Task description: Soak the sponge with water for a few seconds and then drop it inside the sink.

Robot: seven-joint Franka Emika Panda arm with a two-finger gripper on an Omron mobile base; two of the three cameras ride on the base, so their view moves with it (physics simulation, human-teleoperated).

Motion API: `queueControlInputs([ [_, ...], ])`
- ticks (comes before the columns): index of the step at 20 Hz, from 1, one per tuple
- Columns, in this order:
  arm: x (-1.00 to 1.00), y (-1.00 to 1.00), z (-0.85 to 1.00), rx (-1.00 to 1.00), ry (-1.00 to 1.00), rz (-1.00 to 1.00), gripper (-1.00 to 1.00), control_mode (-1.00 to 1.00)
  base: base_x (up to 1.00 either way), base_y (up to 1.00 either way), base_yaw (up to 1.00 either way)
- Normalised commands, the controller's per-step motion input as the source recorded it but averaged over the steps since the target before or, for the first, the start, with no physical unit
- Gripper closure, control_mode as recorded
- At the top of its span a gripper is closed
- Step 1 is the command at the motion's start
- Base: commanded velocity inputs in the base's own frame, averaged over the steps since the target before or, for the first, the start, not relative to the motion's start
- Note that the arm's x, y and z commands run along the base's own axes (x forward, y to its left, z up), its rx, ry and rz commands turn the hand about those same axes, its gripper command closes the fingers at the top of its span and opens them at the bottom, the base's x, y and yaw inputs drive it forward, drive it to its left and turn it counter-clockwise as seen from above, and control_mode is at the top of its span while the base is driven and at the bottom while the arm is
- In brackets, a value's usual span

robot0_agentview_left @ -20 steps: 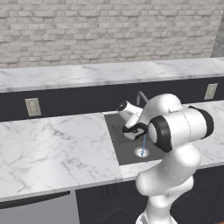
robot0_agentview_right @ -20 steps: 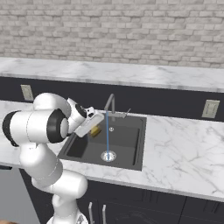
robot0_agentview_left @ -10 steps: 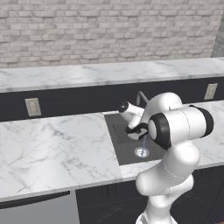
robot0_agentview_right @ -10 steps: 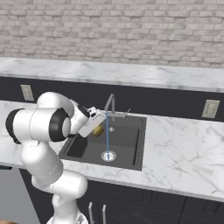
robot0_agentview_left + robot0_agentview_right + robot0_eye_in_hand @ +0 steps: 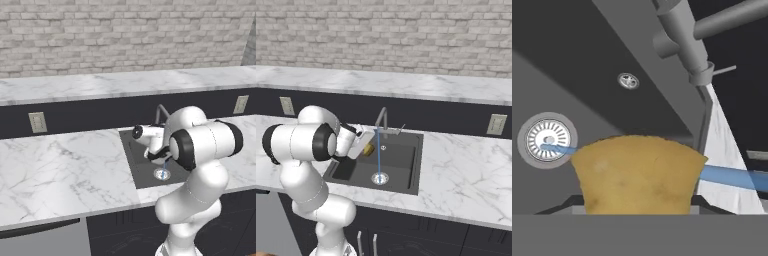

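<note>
My gripper [image 5: 366, 147] is shut on the sponge [image 5: 371, 148], a mustard-yellow block held over the left half of the sink [image 5: 406, 167]. In the hand view the sponge [image 5: 637, 175] fills the lower middle and hides my fingertips. The water [image 5: 378, 155] falls as a thin blue stream from the gooseneck faucet [image 5: 383, 118] to the round drain [image 5: 379, 178]. The sponge sits right at the stream's left side. In the hand view the water [image 5: 729, 176] runs behind the sponge toward the drain [image 5: 547, 140]. Whether it wets the sponge I cannot tell.
White marble counter [image 5: 60, 170] lies on both sides of the sink [image 5: 136, 159]. A dark backsplash with wall outlets [image 5: 496, 124] runs behind it, under a raised ledge and brick wall. My own arm [image 5: 200, 150] blocks much of the basin in the left base view.
The gripper has carried the sponge a little rightward, in the right base view, toward the stream. The water keeps running.
</note>
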Motion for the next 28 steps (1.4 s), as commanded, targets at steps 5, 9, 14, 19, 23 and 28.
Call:
queueControlInputs([
  [5, 0.1, 0.0, -0.11, -0.04, -0.05, 0.04, 1.0, -1.0, 0.0, 0.0, 0.0],
  [9, 0.21, 0.0, -0.03, -0.06, -0.01, 0.04, 1.0, -1.0, 0.0, 0.0, 0.0],
  [14, 0.26, 0.0, -0.08, -0.05, 0.0, 0.04, 1.0, -1.0, 0.0, 0.0, 0.0],
  [19, 0.13, 0.0, -0.13, -0.02, 0.0, 0.04, 1.0, -1.0, 0.0, 0.0, 0.0],
  [23, 0.09, 0.0, -0.16, -0.03, 0.0, 0.04, 1.0, -1.0, 0.0, 0.0, 0.0],
  [28, 0.01, 0.0, -0.03, -0.05, 0.0, 0.03, 1.0, -1.0, 0.0, 0.0, 0.0],
])
